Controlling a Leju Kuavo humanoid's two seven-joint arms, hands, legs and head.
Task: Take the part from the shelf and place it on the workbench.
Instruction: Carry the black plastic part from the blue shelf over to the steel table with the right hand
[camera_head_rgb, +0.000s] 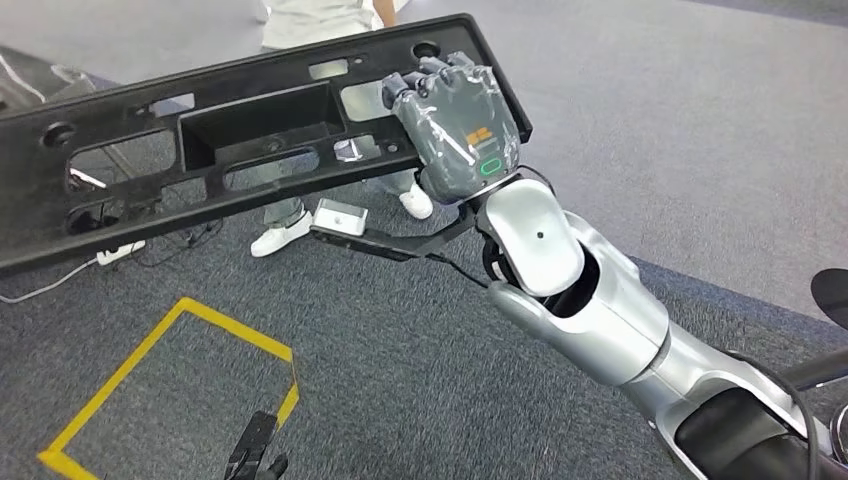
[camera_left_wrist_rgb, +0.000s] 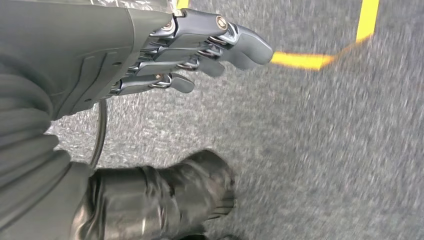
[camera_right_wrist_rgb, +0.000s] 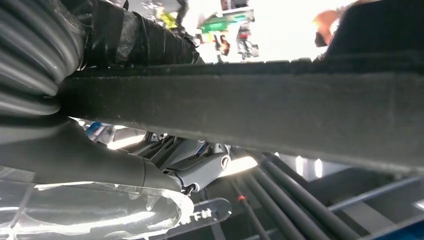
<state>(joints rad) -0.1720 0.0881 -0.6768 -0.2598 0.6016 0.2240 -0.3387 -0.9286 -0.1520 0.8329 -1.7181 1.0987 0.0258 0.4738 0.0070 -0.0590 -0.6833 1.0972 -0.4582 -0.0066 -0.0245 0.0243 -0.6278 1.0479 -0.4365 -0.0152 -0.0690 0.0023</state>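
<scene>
Your right hand (camera_head_rgb: 458, 125) grips the part (camera_head_rgb: 200, 150) at one end, carrying it aloft; your left hand (camera_left_wrist_rgb: 150, 60) hangs empty, fingers (camera_left_wrist_rgb: 210, 50) loosely apart.

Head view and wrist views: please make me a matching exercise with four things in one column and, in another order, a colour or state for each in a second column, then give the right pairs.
Column one:
1. part
2. right hand
3. left hand
4. floor tape

Column two:
A. yellow, marking a box on the grey carpet
B. long, black, with cut-out openings, held up in the air
C. holds nothing, fingers stretched out above the floor
D. grips one end of the black piece

Pairs: 1-B, 2-D, 3-C, 4-A
</scene>
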